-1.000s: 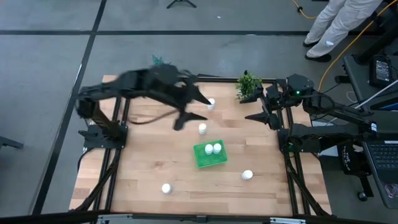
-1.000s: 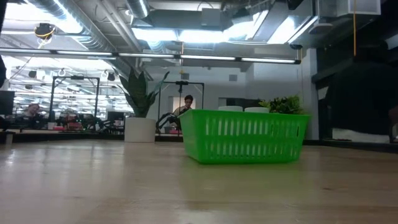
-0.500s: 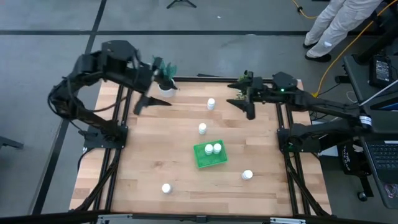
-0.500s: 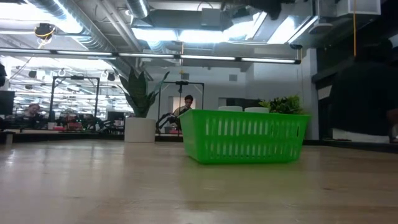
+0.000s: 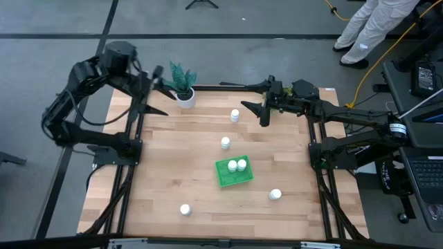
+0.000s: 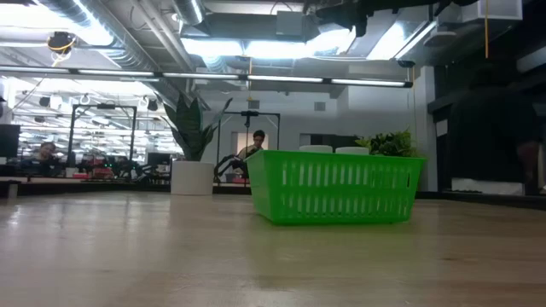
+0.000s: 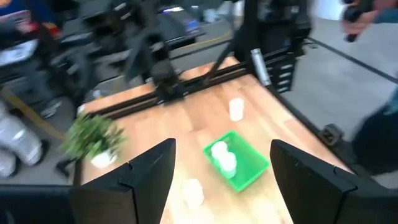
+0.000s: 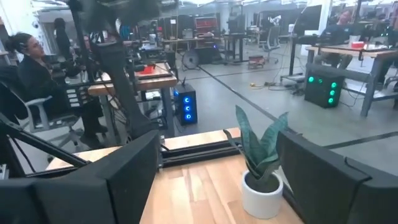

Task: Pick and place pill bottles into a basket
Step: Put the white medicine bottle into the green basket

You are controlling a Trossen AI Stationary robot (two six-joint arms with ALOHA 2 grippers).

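Note:
The green basket (image 5: 230, 176) stands at the table's middle with two white pill bottles (image 5: 237, 164) upright in it; their caps show over its rim in the low view (image 6: 316, 149). Loose bottles stand on their bases at the far middle (image 5: 235, 115), just beyond the basket (image 5: 225, 142), near right (image 5: 275, 195) and near left (image 5: 185, 209). My left gripper (image 5: 156, 90) is open and empty over the far left corner. My right gripper (image 5: 250, 97) is open and empty above the far edge, a little right of the far bottle.
A white pot with a spiky plant (image 5: 183, 97) stands at the far left beside my left gripper. A bushy plant (image 5: 277, 88) stands at the far right, under my right arm. A person's legs in white (image 5: 370, 28) stand beyond the far right corner.
My left gripper has drawn back from over the table's middle toward the far left corner, staying open and empty. My right gripper has gone from the far right toward the table's left along the far edge, nearer the far bottle. The bottles and the basket have kept still.

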